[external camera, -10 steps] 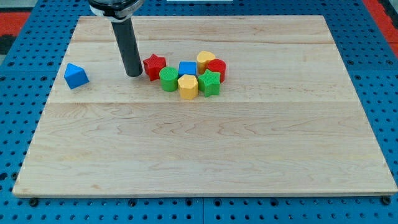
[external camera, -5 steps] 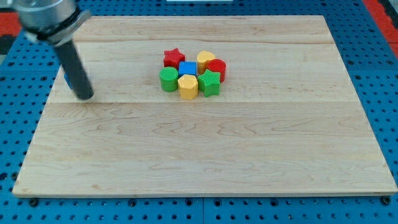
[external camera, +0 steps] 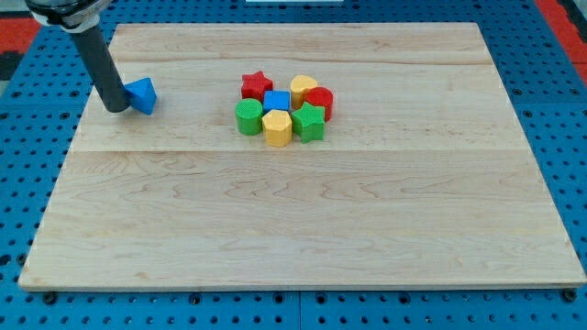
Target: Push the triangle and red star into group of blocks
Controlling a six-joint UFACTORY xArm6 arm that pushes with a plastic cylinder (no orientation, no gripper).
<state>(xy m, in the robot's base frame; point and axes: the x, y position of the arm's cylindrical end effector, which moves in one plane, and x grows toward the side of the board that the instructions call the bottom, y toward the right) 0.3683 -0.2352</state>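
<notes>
- My tip [external camera: 116,107] sits at the view's left, on the wooden board [external camera: 293,229], touching the left side of the blue triangle [external camera: 141,94].
- No jaws here: the arm ends in one plain dark rod [external camera: 99,64], so nothing clamps or grasps; it only presses sideways against that block.
- One blue triangle, standing alone at the left, well apart from the cluster to its right.
- Bare board lies between the triangle and the cluster.
- Cluster near the board's upper middle, seven blocks, packed so neighbours touch.
- Leftmost in the cluster: one green cylinder [external camera: 248,117], front row.
- One red star [external camera: 256,85], at the cluster's top-left, just above the green cylinder and beside the blue cube [external camera: 277,100].
- One blue cube, middle of the cluster.
- One yellow hexagon block [external camera: 277,127], front row, just below the blue cube.
- One yellow heart-shaped block [external camera: 304,89], top of the cluster, right of the blue cube.
- One green star [external camera: 310,121], front row, right of the yellow hexagon.
- One more red block [external camera: 321,99], rightmost, partly hidden behind the green star; shape unclear.
- Colour count: two blue, two red, two green, two yellow, eight blocks in all.
- Board rests on a blue pegboard table [external camera: 27,137].
</notes>
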